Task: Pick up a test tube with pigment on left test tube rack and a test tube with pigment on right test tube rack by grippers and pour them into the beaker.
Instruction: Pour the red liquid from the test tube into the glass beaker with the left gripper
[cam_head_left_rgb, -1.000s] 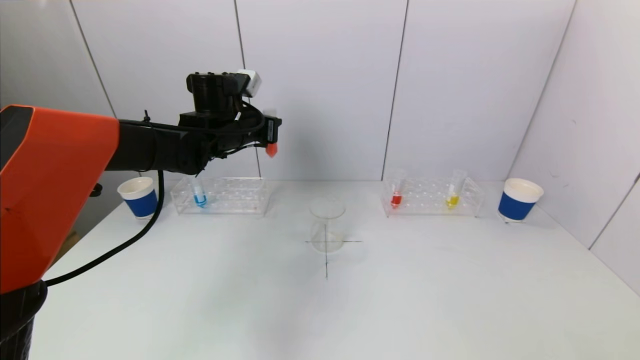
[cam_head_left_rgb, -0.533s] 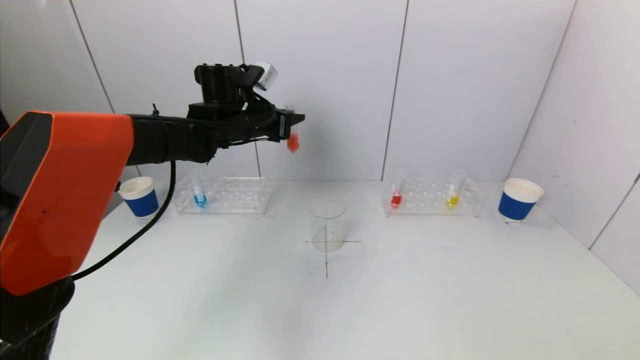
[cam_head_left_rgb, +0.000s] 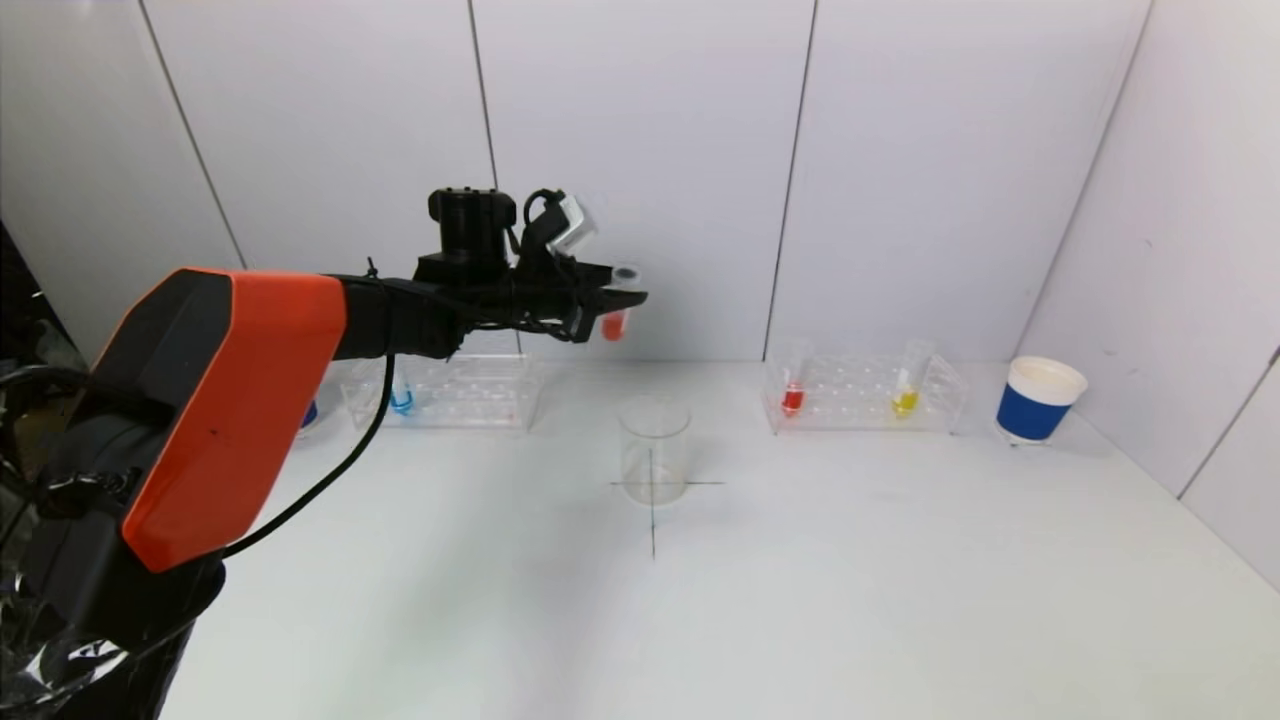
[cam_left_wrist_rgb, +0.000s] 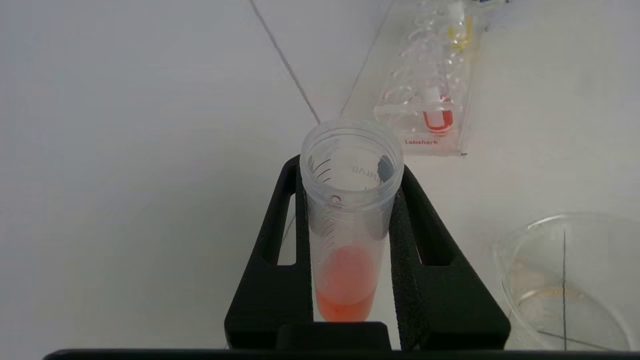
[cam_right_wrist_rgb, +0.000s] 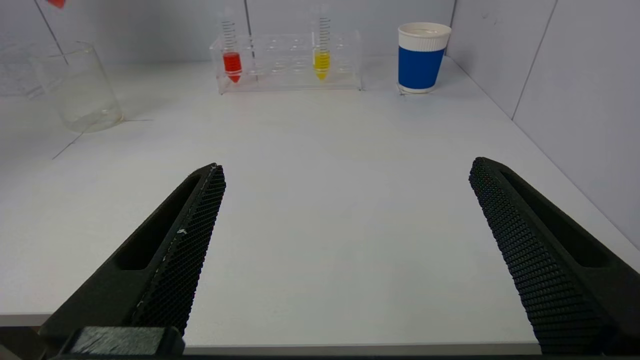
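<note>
My left gripper (cam_head_left_rgb: 612, 298) is shut on a test tube (cam_head_left_rgb: 616, 305) with orange-red pigment at its bottom, held in the air above and slightly left of the empty glass beaker (cam_head_left_rgb: 654, 450). The left wrist view shows the tube (cam_left_wrist_rgb: 350, 220) clamped between both pads of the gripper (cam_left_wrist_rgb: 350, 170), mouth open, with the beaker (cam_left_wrist_rgb: 565, 280) below to one side. The left rack (cam_head_left_rgb: 470, 392) holds a blue tube (cam_head_left_rgb: 400, 396). The right rack (cam_head_left_rgb: 865, 395) holds a red tube (cam_head_left_rgb: 792, 396) and a yellow tube (cam_head_left_rgb: 905, 398). My right gripper (cam_right_wrist_rgb: 347, 167) is open and empty, in the air at the table's front edge.
A blue paper cup (cam_head_left_rgb: 1038, 400) stands right of the right rack, near the side wall. Another blue cup (cam_head_left_rgb: 308, 415) is mostly hidden behind my left arm. A black cross (cam_head_left_rgb: 653, 520) is drawn on the white table under the beaker.
My left arm has carried the tube to the right and lower, from over the left rack's end toward the beaker. The tube now leans slightly. The right gripper has not moved.
</note>
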